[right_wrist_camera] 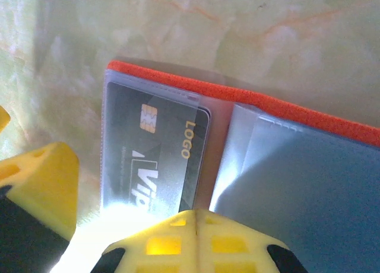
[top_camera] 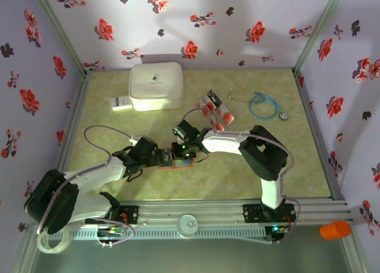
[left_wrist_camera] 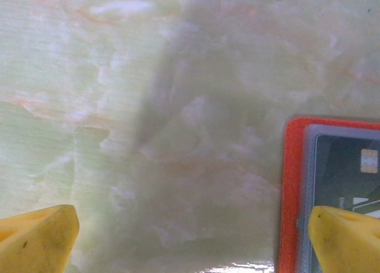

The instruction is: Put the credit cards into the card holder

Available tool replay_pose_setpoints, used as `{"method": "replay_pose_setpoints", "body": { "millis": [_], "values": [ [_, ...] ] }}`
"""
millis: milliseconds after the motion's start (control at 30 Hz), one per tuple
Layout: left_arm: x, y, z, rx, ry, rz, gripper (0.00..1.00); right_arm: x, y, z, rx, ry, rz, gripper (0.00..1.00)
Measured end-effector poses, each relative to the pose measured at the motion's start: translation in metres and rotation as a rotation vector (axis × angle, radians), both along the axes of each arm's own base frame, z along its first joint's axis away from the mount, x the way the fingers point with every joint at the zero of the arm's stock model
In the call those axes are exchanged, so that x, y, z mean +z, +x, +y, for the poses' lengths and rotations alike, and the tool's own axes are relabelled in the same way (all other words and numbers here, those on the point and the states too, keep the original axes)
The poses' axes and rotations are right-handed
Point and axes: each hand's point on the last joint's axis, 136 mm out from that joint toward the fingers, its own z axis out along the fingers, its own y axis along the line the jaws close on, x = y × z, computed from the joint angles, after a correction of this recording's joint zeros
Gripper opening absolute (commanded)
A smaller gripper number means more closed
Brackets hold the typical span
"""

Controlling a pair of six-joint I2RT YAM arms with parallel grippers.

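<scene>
while left gripper [left_wrist_camera: 193, 243] gapes astride the card holder [left_wrist_camera: 290, 184] edge, right gripper [right_wrist_camera: 196, 237] stays clenched on it.

A robot lab: red-flowered white walls [top_camera: 196, 24] box in a pale green marbled tabletop [top_camera: 225, 178] with a silver metal rail [top_camera: 214, 209].

The table [top_camera: 309, 166] is pale green, marbled with faint orange veins. The walls [top_camera: 237, 24] are pale lilac, printed with red and dark flowers. The card holder [right_wrist_camera: 297, 190] is orange-red outside and bluish-grey inside. The card [right_wrist_camera: 160, 148] in it is dark grey with a gold chip, yellow and white lettering. The other credit cards [top_camera: 215, 110] are dark and white with red blobs. The case [top_camera: 156, 85] is white, the stethoscope [top_camera: 263, 118] teal, the cylinder [top_camera: 335, 229] orange. The left gripper [left_wrist_camera: 193, 240] has yellow fingers [left_wrist_camera: 41, 240].
</scene>
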Motion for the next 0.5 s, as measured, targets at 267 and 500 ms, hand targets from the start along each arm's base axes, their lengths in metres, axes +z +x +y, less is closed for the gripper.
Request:
{"method": "replay_pose_setpoints", "body": {
  "millis": [267, 500],
  "values": [
    [0.009, -0.001, 0.009, 0.027, -0.009, -0.010, 1.00, 0.016, 0.008, -0.006, -0.010, 0.017, -0.023, 0.04],
    [0.022, 0.002, 0.009, 0.026, -0.023, -0.032, 1.00, 0.035, 0.023, -0.019, -0.045, 0.037, -0.058, 0.05]
  ]
}}
